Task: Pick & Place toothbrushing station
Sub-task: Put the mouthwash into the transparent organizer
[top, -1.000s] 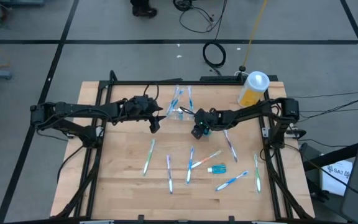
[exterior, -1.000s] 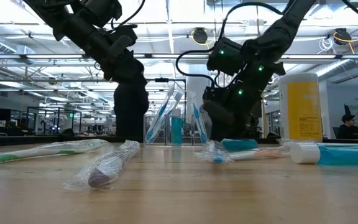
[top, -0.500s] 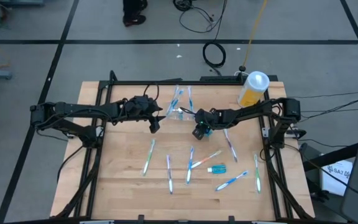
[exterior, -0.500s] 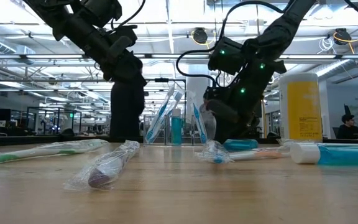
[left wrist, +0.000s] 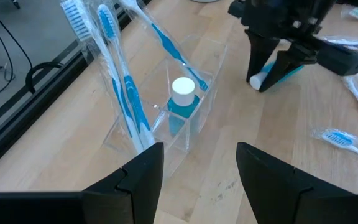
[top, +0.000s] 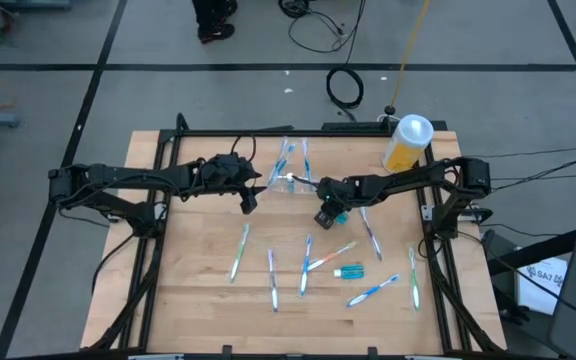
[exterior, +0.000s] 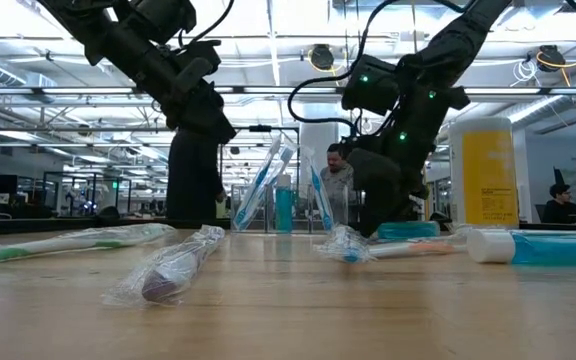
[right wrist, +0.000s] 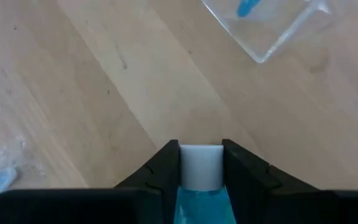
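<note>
On wooden table (top: 198, 300), wrapped toothbrushes (top: 272, 278); cabled floor (top: 346, 86)

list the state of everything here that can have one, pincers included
right pincer: shut on a toothpaste tube, white cap forward, near the clear cup
left pincer: open, empty, beside the cup
clear cup: upright, holding toothbrushes and one capped tube
toothbrushes in cup: standing, leaning
loose toothbrushes: lying flat on the table
second loose tube: lying flat
yellow bottle: upright, capped

Clear cup (left wrist: 185, 99); teal, white-capped tube (right wrist: 201, 180); blue-white toothbrushes (left wrist: 114, 74); yellow bottle (top: 406, 145); tan wood table (top: 198, 280).
</note>
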`<state>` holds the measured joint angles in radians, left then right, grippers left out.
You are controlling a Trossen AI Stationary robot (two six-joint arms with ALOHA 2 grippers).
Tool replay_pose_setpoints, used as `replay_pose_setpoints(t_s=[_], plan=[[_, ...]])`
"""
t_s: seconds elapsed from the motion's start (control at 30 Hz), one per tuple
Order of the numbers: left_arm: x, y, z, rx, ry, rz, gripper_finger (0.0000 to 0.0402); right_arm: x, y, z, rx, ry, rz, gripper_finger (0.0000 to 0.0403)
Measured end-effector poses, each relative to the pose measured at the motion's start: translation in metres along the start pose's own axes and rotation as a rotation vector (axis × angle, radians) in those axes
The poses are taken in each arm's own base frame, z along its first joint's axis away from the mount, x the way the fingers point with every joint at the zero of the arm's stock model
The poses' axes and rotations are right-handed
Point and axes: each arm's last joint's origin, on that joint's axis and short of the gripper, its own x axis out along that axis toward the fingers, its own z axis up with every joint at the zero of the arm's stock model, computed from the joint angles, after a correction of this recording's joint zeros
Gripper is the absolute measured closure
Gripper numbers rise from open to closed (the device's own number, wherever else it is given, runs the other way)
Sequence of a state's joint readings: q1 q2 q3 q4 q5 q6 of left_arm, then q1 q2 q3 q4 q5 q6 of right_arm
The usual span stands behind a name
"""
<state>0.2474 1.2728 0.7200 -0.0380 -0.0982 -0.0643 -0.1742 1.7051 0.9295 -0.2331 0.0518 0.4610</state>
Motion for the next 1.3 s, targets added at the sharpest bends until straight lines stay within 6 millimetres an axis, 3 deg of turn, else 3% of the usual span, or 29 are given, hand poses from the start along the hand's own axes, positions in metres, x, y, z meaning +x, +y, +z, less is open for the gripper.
replay_pose_setpoints(t_s=[0.13,0.37,0.5,0.73,0.97,1.17,1.3], plan=[[0.000,0.000,0.000,0.000,0.000,0.000,0.0192,-0.002,0.008,0.000,-0.019,-0.025,0.030,0.0296],[0.000,0.000,0.000,0.000,-0.002,0.000,0.0192,-0.025,0.029,0.006,-0.063,-0.160,0.143,0.0311],[0.000,0.000,0.001,-0.001,-0.006,-0.002,0.0192,-0.045,0.044,0.017,-0.163,-0.350,0.224,0.0300],[0.000,-0.001,0.002,-0.002,-0.017,-0.008,0.0192,-0.070,0.064,0.049,-0.355,-0.841,0.307,0.0308],[0.000,-0.005,0.003,0.004,-0.032,-0.034,0.0192,-0.073,0.058,0.069,-0.408,-1.146,0.129,0.0298],[-0.001,-0.007,0.004,0.005,-0.047,-0.042,0.0192,-0.054,0.044,0.076,-0.364,-1.151,0.098,0.0306],[-0.001,-0.008,0.007,-0.018,-0.075,-0.051,0.0192,-0.054,0.041,0.079,-0.295,-1.185,0.136,0.0305]])
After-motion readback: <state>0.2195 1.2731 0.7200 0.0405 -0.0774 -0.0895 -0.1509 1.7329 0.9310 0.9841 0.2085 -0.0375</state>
